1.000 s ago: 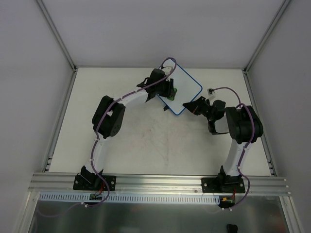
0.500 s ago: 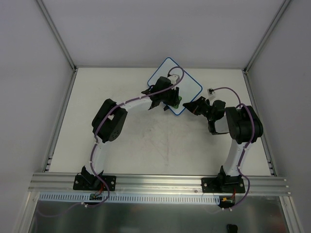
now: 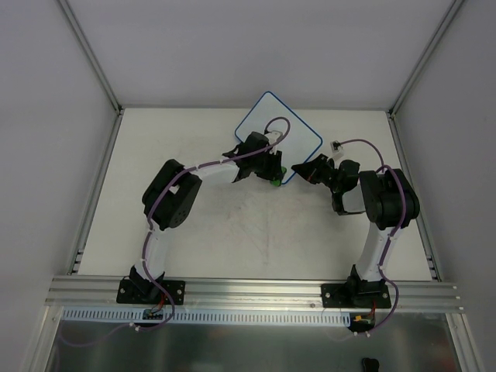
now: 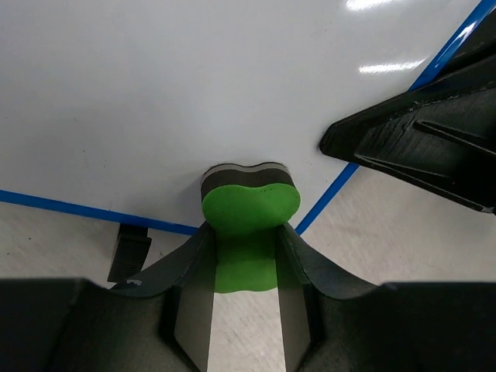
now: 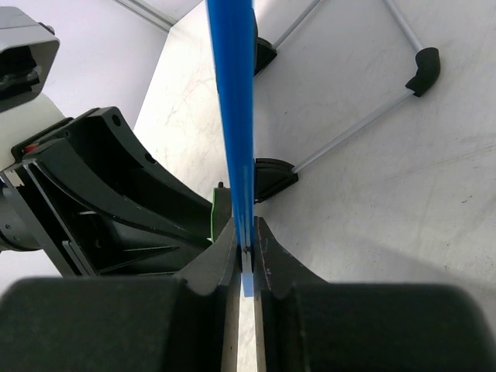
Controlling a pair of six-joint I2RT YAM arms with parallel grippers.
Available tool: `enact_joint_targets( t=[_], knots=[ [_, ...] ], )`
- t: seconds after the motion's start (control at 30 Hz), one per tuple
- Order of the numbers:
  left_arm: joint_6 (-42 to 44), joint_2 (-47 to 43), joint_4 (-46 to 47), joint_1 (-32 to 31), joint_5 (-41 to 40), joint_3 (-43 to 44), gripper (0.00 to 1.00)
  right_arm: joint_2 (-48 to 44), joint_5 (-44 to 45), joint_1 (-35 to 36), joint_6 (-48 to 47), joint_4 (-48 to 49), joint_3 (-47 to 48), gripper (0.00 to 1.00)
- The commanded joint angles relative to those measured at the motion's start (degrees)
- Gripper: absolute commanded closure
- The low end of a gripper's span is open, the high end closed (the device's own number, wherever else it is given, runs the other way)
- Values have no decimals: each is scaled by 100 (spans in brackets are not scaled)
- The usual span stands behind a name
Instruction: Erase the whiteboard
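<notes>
Upper centre, the left gripper (image 3: 273, 172) pinches a green eraser (image 4: 249, 205) against the whiteboard (image 3: 267, 115); the right gripper (image 5: 246, 246) pinches its blue rim (image 5: 232, 116).

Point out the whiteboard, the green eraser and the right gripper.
whiteboard (image 3: 271, 107), top external view, bare white face.
green eraser (image 4: 249, 209), left wrist view, green top.
right gripper (image 5: 246, 236), right wrist view, between its fingertips.

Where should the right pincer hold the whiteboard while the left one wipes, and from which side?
Pinch the blue rim partway along the side of the whiteboard nearest the right arm, edge-on from the right, as the right pincer does. The board is thin, so only its edge fits the jaws, and this leaves the face free for the green eraser in the left pincer.
</notes>
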Motion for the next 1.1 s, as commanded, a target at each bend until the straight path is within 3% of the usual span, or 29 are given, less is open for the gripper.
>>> enact_joint_targets(
  t=[0.0,0.2,0.4,0.53,0.67,0.77,0.87,1.07],
  knots=[
    [-243,104,-567,-187,-8,-351,100,-252,-242,60,70,1464,-8,100],
    [-489,-168,-550,-187,96,-659,100,-243,-234,42,61,1464,9,100],
    [-323,-1959,-567,-143,-219,-1572,100,-234,-225,42,61,1464,10,100],
    [-577,-3443,-585,339,140,-2642,100,-208,-225,42,52,1464,18,100],
    [-1138,-4000,-655,1330,633,-3600,100,-181,-216,42,35,1464,18,100],
    [-1306,-4422,-708,1763,318,-4260,100,-181,-207,51,35,1464,18,100],
    [-1779,-4721,-1197,2107,-780,-4509,100,-190,-207,60,44,1464,9,100],
    [-1589,-4687,-1595,2406,-1010,-4246,100,-225,-207,60,35,1472,-26,100]
  ],
)
